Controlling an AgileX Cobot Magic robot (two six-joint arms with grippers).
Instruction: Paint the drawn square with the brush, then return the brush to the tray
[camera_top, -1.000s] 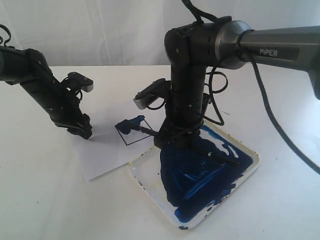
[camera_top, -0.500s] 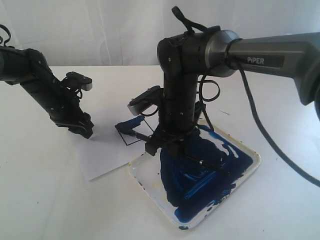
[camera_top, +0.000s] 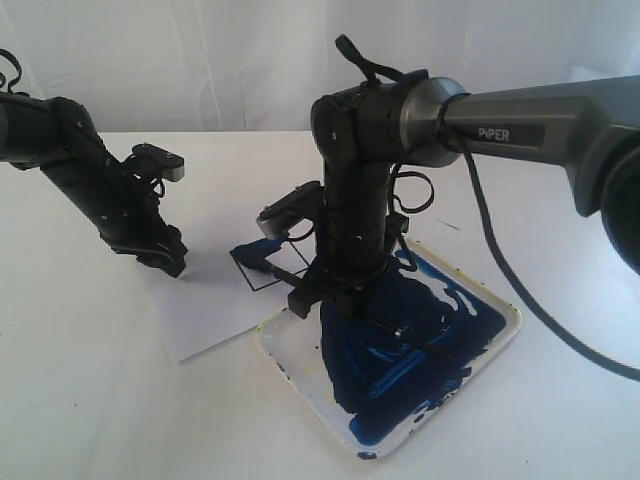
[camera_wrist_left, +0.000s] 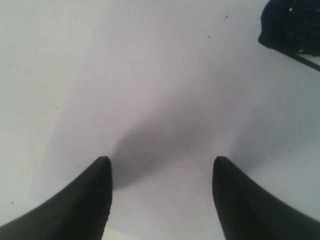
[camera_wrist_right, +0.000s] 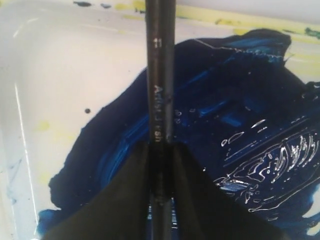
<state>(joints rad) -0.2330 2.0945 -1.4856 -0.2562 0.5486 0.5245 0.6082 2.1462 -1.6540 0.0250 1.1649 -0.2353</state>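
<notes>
The right gripper (camera_top: 335, 297), clamped on the brush (camera_top: 402, 334), has sunk lower over the blue-smeared tray (camera_top: 283, 352). The left gripper (camera_wrist_left: 160, 167) hangs partly open above the paper sheet (camera_top: 205, 312). The drawn square (camera_top: 268, 268), partly blue, lies between them on the white table (camera_top: 80, 400)

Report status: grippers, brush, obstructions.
Right gripper shut on the brush, over the tray. Left gripper open at the paper sheet. Drawn square partly blue. Nothing blocking the tray.

brush (camera_wrist_right: 160, 75) above tray (camera_top: 285, 352), drawn square (camera_top: 262, 276) left of tray
</notes>
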